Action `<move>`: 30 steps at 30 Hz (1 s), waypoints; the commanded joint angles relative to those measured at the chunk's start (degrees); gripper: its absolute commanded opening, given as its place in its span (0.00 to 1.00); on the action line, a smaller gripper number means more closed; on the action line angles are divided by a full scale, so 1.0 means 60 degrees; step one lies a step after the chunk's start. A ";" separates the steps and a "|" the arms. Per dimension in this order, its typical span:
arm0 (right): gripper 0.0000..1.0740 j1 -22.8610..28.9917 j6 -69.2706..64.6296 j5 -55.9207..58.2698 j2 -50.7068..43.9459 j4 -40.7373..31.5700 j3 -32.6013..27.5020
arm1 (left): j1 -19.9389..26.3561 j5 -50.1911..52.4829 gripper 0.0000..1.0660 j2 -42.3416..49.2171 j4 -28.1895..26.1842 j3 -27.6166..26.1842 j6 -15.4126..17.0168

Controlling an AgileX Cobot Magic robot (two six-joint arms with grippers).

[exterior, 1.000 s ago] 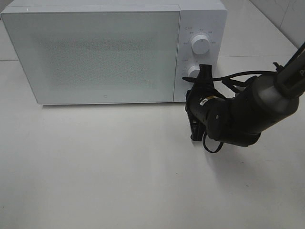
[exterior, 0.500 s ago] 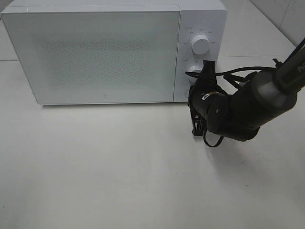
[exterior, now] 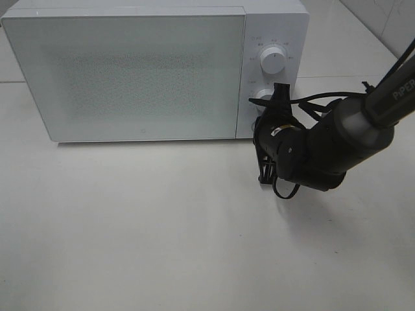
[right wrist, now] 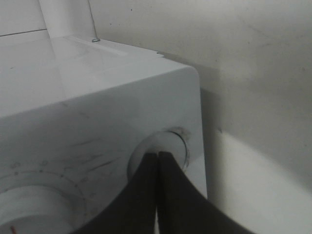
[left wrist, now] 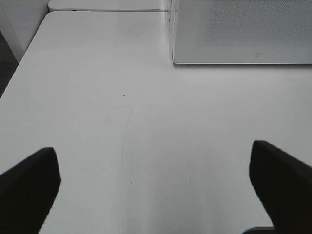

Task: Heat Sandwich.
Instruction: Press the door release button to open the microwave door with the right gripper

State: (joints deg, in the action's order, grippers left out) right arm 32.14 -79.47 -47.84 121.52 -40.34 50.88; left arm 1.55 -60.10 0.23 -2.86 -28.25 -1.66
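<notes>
Right gripper (exterior: 279, 91) is pressed shut, tips right on the lower knob (exterior: 262, 97) of the microwave (exterior: 285, 26) by the far edge of the desk (exterior: 162, 246), so I reckon I'm at the set-the-timer step. Can't see the sandwich; the door (exterior: 130, 71) is closed, so it's probably inside. Left gripper (left wrist: 156, 183) hangs spread wide over the desk; next move needs a steady turn or push on that knob.

Exterior view: flat, diffuse overhead light with a slightly grey cast and no blown highlights. The right arm (exterior: 324, 149) throws a soft shadow on the counter (exterior: 162, 246) toward 5 o'clock, and the microwave (exterior: 130, 71) door shows speckled moiré. Left wrist: bright, even counter, jaws just blurred black silhouettes; right wrist: dimmer, close-range, jaws out of focus, soft sheen on the microwave's top.
</notes>
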 commanded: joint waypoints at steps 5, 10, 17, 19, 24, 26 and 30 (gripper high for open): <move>0.00 -0.0019 0.0162 -0.0678 0.0153 0.0029 0.0210 | -0.0048 0.0124 0.92 0.0162 -0.0076 0.0010 0.0000; 0.00 -0.0019 0.0162 -0.0735 0.0229 -0.0076 0.0325 | -0.0048 0.0124 0.92 0.0162 -0.0076 0.0010 0.0000; 0.00 -0.0019 0.0220 -0.1518 0.0420 -0.0172 0.0554 | -0.0048 0.0124 0.92 0.0153 -0.0076 0.0010 -0.0019; 0.00 -0.0019 0.0229 -0.1757 0.0420 -0.0172 0.0583 | -0.0048 0.0124 0.92 0.0153 -0.0076 0.0010 -0.0010; 0.00 -0.0134 0.0267 -0.1900 0.0602 -0.0115 0.0888 | -0.0048 0.0124 0.92 0.0153 -0.0076 0.0010 -0.0010; 0.00 -0.0143 0.0267 -0.1910 0.0716 -0.0134 0.1050 | -0.0048 0.0124 0.92 0.0153 -0.0076 0.0010 -0.0010; 0.00 -0.0334 0.0267 -0.1929 0.0945 -0.0076 0.1394 | -0.0048 0.0124 0.92 0.0153 -0.0076 0.0010 -0.0010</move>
State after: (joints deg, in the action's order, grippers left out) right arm 32.60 -78.04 -52.20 126.57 -43.43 55.18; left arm 1.55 -60.10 0.23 -2.86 -28.25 -1.66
